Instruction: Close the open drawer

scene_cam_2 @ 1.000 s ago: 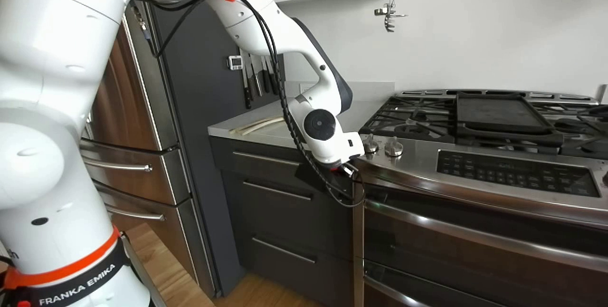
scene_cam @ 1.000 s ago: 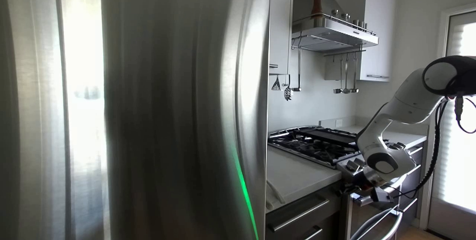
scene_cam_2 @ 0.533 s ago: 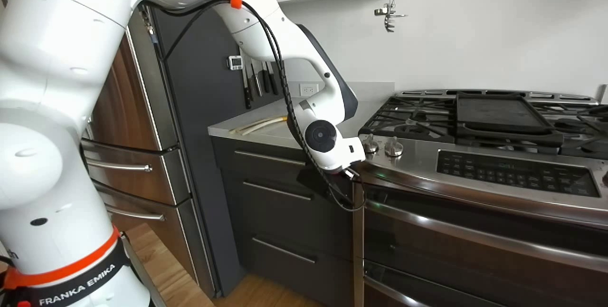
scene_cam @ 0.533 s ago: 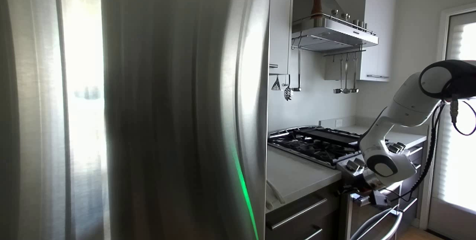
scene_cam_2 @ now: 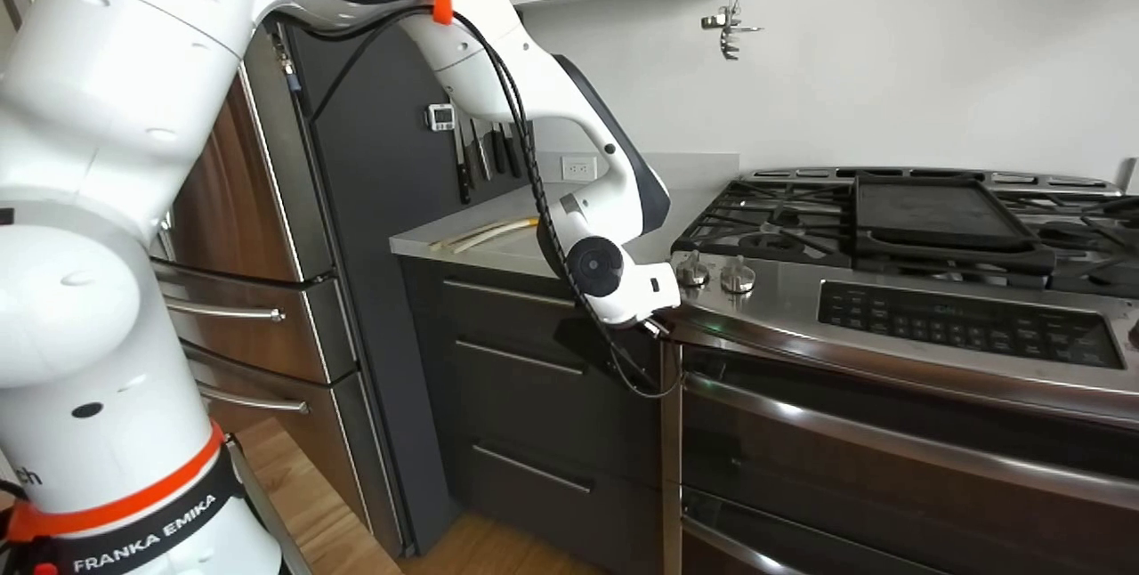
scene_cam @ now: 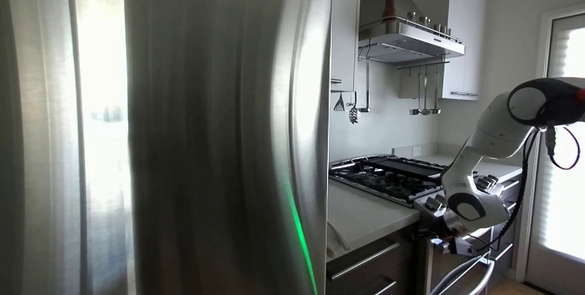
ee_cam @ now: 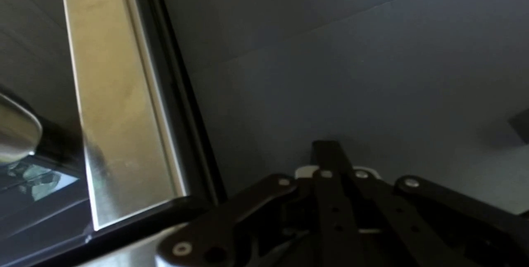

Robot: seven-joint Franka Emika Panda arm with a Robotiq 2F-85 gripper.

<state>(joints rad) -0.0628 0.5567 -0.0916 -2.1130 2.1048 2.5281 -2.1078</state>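
Observation:
The drawer is the top one below the counter, with a dark flat front and bar handle in both exterior views (scene_cam: 384,263) (scene_cam_2: 480,310). Its inside does not show; whether it is fully flush I cannot tell. In the wrist view, its front (ee_cam: 351,93) fills the middle, with a seam to the front beside it. My gripper (ee_cam: 327,147) is shut and empty, its fingertips at or just off the drawer front, near the end by the oven. In an exterior view it shows dark and small (scene_cam: 424,233) below the wrist; elsewhere the wrist mostly hides it.
The steel oven (scene_cam_2: 890,433) with bar handles adjoins the drawer; its trim strip (ee_cam: 120,93) lies close to my gripper. Knobs (scene_cam_2: 694,269) stand near my wrist. The counter (scene_cam: 365,213) overhangs above. A cable loop (scene_cam_2: 658,392) hangs from the wrist. A fridge (scene_cam_2: 231,326) stands beside the cabinet.
My arm has come down and shifted slightly toward the cabinet, with the gripper staying at the drawer front. The top drawer's front and handle have moved a little inward.

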